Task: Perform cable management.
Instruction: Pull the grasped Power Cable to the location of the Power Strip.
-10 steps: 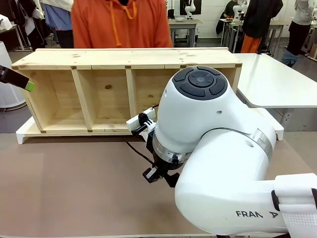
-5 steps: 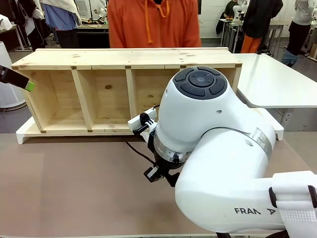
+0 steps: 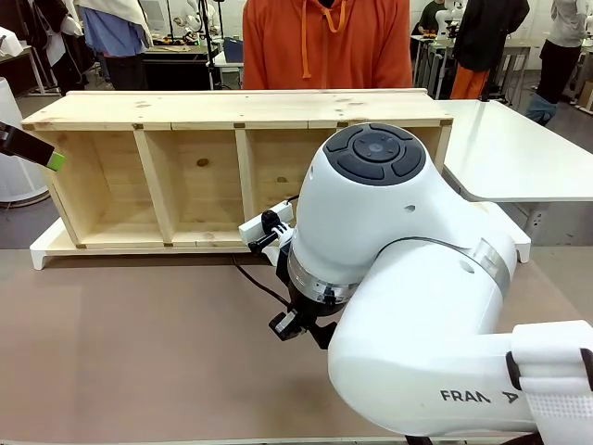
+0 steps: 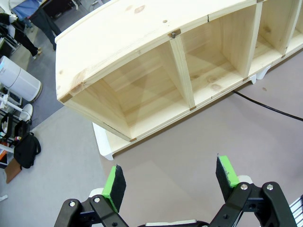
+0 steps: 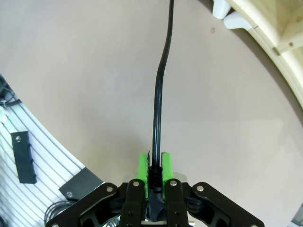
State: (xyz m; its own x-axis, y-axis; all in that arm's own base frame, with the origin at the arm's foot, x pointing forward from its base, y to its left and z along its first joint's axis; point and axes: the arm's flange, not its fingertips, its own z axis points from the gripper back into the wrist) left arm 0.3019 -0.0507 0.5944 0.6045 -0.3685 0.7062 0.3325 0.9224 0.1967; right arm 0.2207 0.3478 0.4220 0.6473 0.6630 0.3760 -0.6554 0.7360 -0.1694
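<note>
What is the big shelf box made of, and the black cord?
The shelf box looks like pale, unpainted wood: grain and knots show. The cord seems to be coated in rubber or plastic: it is smooth, matte black and bends softly.

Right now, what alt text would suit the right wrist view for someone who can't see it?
The right gripper is shut on a thin black cable that runs away across the brown table. A wooden shelf corner sits at the upper right.
</note>
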